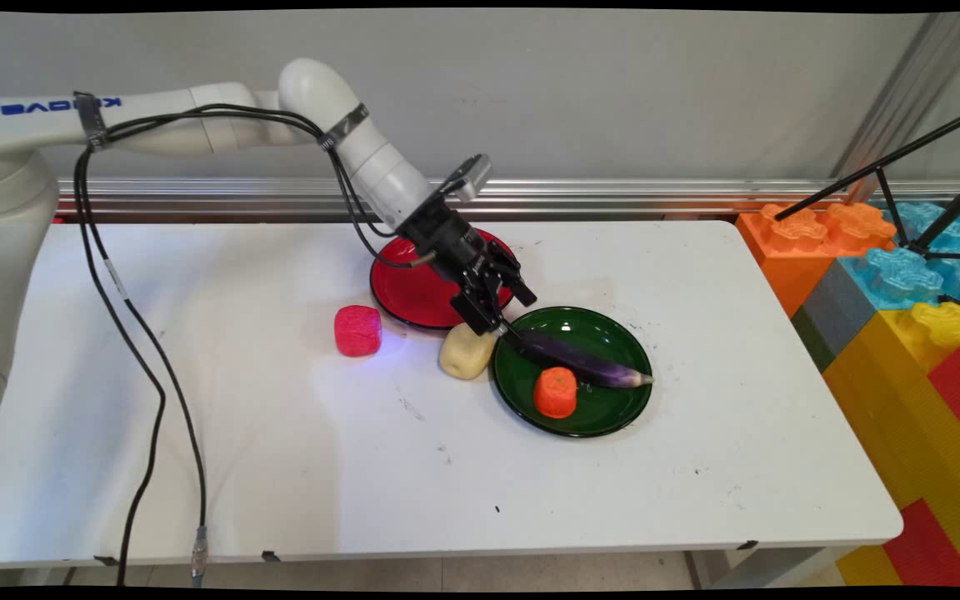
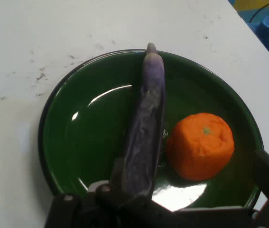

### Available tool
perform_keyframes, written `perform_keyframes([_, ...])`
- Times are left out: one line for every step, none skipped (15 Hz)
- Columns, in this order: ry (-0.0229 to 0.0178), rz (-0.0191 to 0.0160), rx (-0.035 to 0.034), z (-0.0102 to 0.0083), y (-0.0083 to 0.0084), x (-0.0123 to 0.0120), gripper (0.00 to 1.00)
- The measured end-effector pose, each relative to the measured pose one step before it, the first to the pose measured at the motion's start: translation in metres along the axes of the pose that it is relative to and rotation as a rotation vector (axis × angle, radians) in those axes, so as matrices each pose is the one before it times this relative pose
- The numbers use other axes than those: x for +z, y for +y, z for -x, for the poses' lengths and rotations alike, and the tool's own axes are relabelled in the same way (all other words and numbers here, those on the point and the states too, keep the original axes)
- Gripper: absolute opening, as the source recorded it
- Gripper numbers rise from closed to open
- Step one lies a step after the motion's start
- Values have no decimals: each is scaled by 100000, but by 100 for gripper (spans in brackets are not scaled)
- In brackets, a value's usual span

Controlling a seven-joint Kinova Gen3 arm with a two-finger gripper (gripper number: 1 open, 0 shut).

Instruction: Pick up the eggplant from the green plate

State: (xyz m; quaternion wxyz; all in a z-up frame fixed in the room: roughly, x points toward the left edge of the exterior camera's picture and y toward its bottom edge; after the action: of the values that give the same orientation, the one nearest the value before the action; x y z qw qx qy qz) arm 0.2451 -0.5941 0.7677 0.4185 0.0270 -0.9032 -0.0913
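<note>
Open hand hovers over eggplant (image 1: 584, 360); eggplant lies across green plate (image 1: 605, 333), beside orange (image 1: 556, 392).

The arm (image 1: 222, 125) consists of smooth white tubular links with rounded elbow housings. Blue lettering is printed on the horizontal link. Black cables (image 1: 142, 358) run along the arm's outside, secured by a grey strap near the lettering and a second metallic band closer to the tool. Adjacent to the tool, the white wrist section ends in a black collar, beside which a small grey camera module (image 1: 470, 177) is mounted. The tool itself is black, built of angular linkage bars and two fingers.
</note>
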Motion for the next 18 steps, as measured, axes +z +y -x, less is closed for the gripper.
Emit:
perform_keyframes([-182,387,444,-61,-41,426,100])
perform_keyframes([-131,275,314,-54,-32,295,100])
perform_keyframes([-48,320,640,-141,-78,424,100])
perform_keyframes([0,245,691,-179,-143,471,100])
perform_keyframes([32,112,477,-153,-137,323,100])
perform_keyframes([93,20,510,-160,-155,313,100])
perform_keyframes([98,-2,521,-184,-217,353,100])
perform_keyframes([77,-39,398,-118,-184,284,100])
perform_keyframes([9,-19,310,-65,-159,222,100])
perform_keyframes([-30,13,325,-50,-172,265,100])
perform_keyframes([-80,30,369,8,-161,252,100])
perform_keyframes([-113,65,338,31,-150,251,100])
perform_keyframes([-235,48,435,108,-207,321,100])
perform_keyframes([-197,26,377,103,-181,261,100])
perform_keyframes([-161,23,242,75,-120,171,100])
perform_keyframes([-183,0,355,94,-182,244,100])
perform_keyframes([-126,-18,251,59,-114,154,100])
perform_keyframes([-131,-44,391,62,-192,232,100])
